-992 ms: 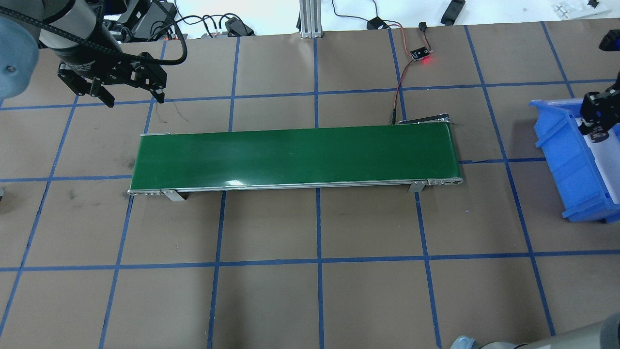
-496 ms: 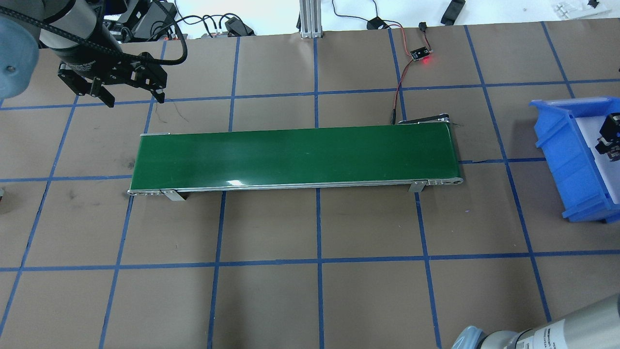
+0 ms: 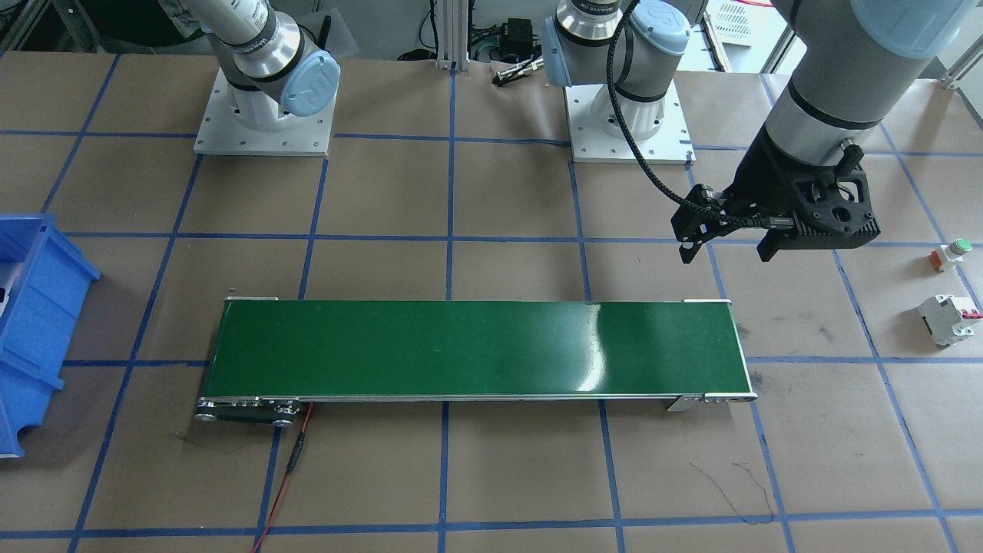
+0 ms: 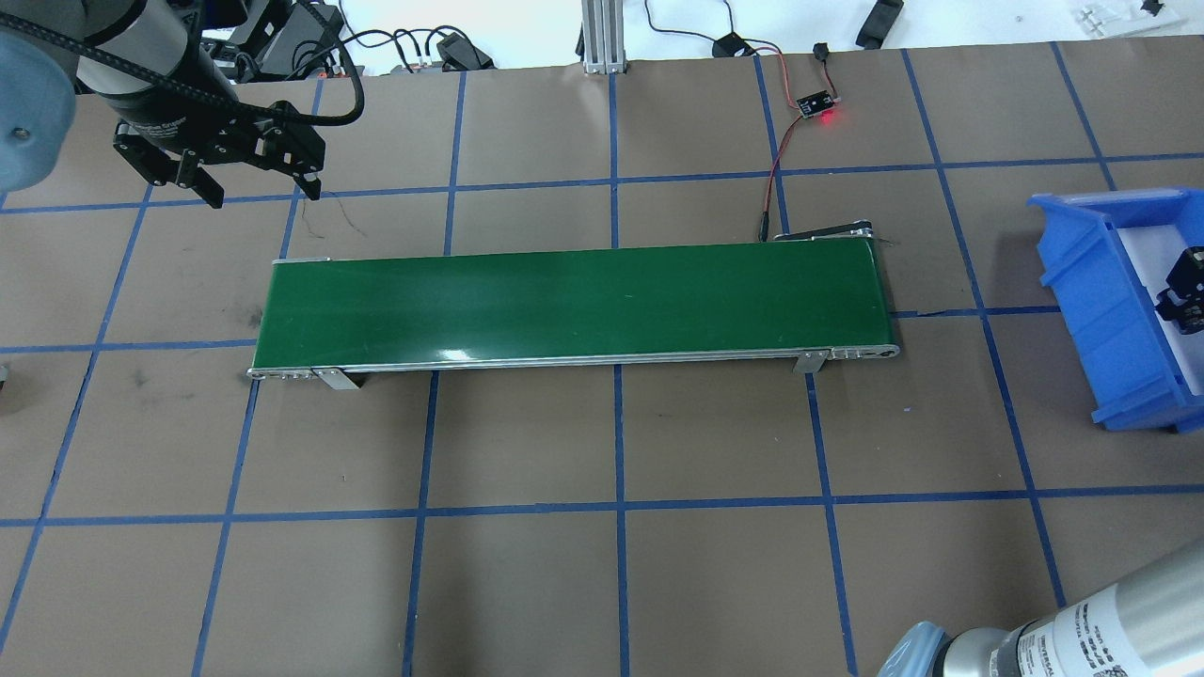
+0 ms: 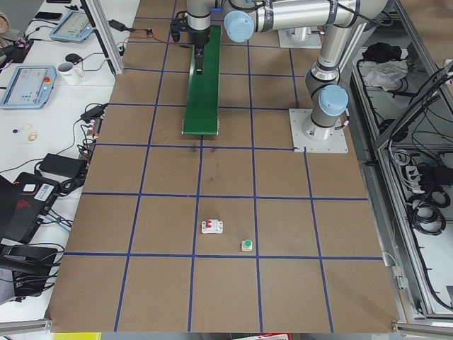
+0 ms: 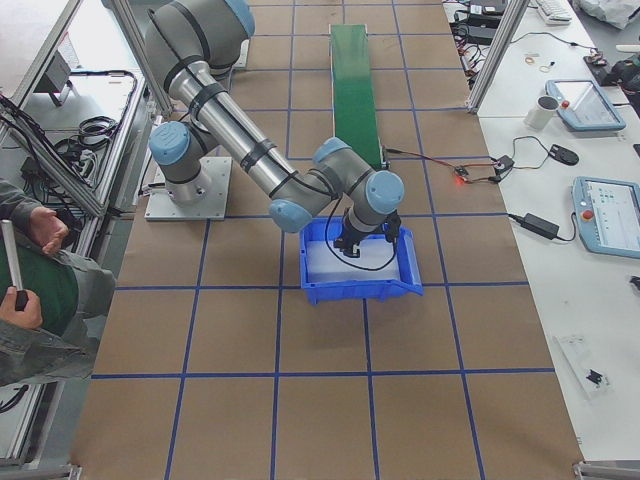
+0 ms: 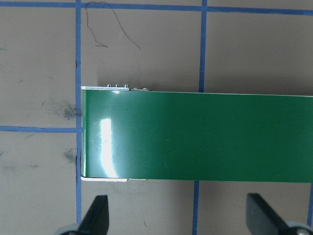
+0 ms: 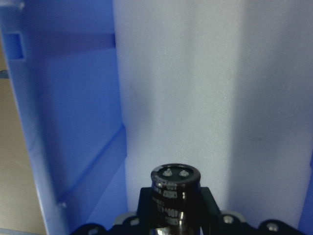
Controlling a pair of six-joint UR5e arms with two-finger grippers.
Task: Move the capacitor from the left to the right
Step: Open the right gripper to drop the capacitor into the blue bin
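Observation:
The capacitor point(image 8: 175, 188), a stubby black cylinder with pale print, sits between the fingers of my right gripper point(image 8: 171, 218). That gripper is shut on it and holds it inside the blue bin point(image 8: 68, 122), above the bin's white floor. The right gripper also shows at the right edge of the overhead view point(image 4: 1187, 303) and over the bin in the exterior right view point(image 6: 352, 245). My left gripper point(image 4: 261, 193) is open and empty, hovering high above the left end of the green conveyor belt point(image 4: 574, 301). Its fingers point(image 7: 95, 215) show in the left wrist view.
The blue bin point(image 4: 1110, 301) stands on the table's right side. A white breaker with a red tab point(image 3: 950, 319) and a green-capped push button point(image 3: 952, 252) lie on the left side. A small board with a red light point(image 4: 816, 105) sits behind the belt.
My right gripper has moved with the capacitor toward the robot and down into the blue bin. The left arm has not moved.

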